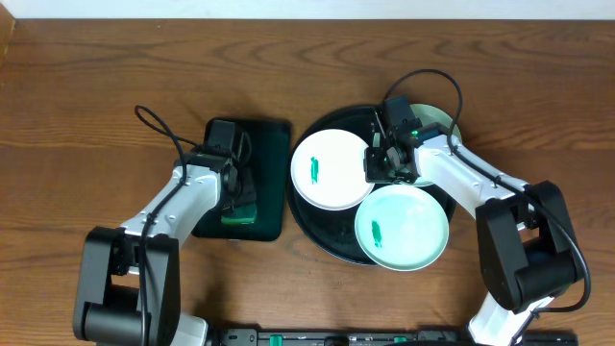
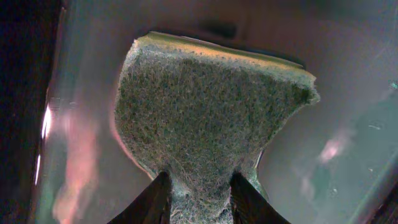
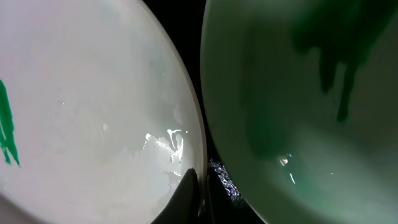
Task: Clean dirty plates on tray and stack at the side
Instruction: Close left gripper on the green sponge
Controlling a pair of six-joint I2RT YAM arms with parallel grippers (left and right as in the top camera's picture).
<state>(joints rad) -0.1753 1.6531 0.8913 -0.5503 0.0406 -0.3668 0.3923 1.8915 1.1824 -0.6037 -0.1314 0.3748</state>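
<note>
Wiping not yet started: you're holding the sponge ready, plates all sitting on the black tray.
Your left fingers (image 2: 149, 202) are pinching the sponge (image 2: 211, 106) over the green tray (image 1: 274, 144), well apart from the black tray (image 1: 322, 234) that is carrying the white plate (image 1: 330, 169), mint plate (image 1: 402, 227) and third plate (image 1: 442, 125). Your right fingers (image 3: 186, 196) are sitting closed at the white plate's rim; can't tell if they're nipping it. Next, probably, you're carrying the sponge to a green smear. Only the left wrist view is showing the sponge grip up close; only overhead is showing all three plates.
</note>
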